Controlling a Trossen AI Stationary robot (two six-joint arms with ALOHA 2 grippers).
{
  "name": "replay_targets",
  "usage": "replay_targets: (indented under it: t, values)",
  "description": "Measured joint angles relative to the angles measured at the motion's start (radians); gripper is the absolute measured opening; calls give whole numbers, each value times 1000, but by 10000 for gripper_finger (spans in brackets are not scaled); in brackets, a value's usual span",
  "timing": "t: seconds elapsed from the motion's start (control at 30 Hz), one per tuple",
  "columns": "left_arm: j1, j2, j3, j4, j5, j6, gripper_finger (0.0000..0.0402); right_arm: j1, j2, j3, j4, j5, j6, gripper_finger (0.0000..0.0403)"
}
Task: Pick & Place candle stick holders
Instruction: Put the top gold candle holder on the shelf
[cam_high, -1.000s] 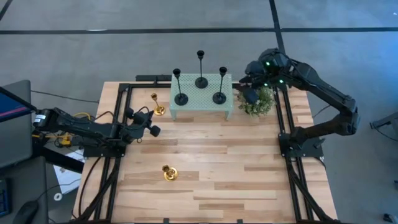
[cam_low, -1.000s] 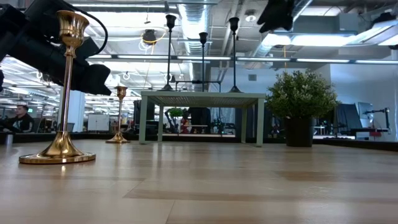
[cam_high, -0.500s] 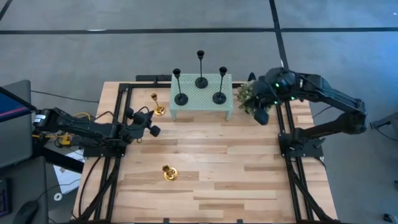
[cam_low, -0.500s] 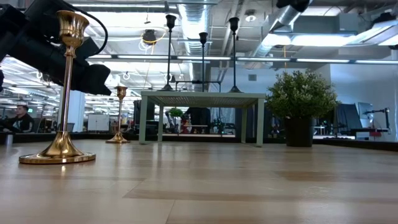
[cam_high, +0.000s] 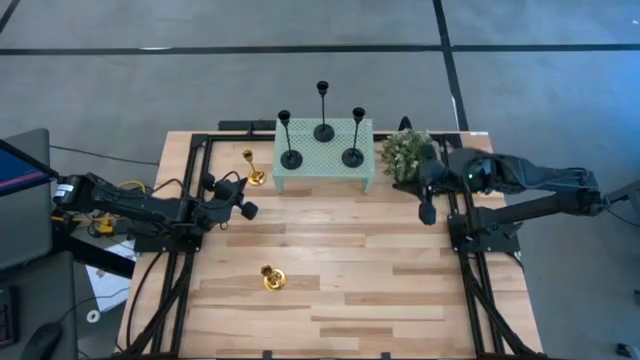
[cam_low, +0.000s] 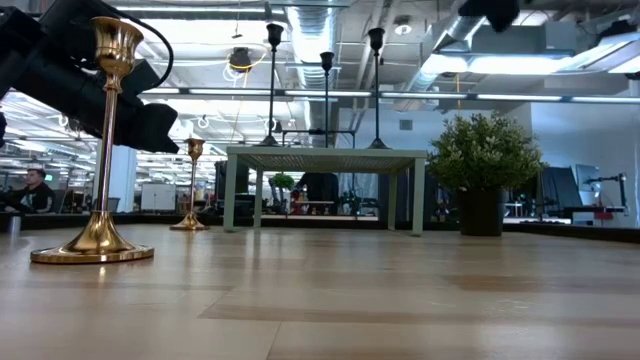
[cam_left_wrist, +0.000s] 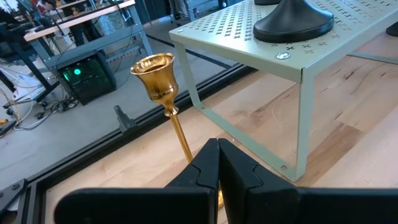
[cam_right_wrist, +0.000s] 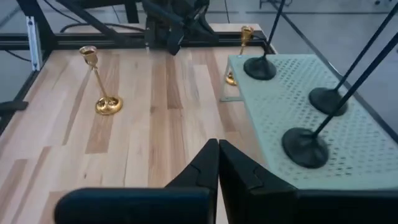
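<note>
One gold candlestick (cam_high: 272, 278) stands near the table's front, another (cam_high: 252, 170) just beside the clenched, empty left gripper (cam_high: 247, 209); three black candlesticks (cam_high: 323, 131) stand on the green stand (cam_high: 366, 172); the right gripper (cam_high: 428, 213) has snapped shut, holding nothing, and pulled back from the plant (cam_high: 403, 155); placing looks finished there.

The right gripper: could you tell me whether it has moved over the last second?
Yes. The right gripper has swung from over the potted plant toward the table's near side, and it is now shut.
</note>
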Motion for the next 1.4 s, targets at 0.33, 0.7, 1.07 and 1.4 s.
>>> replay_targets:
  t: [0.33,0.7,1.07,1.4]
  values:
    - [0,0,0,0,0,0,4,31,-126,-406,491,-3,6,1]
    - [0,0,0,0,0,18,4,113,-129,-594,744,-7,-37,0]
    - [0,0,0,0,0,28,4,167,-136,-609,716,-8,-79,0]
    - [0,0,0,0,0,30,4,168,-136,-609,680,-5,-63,0]
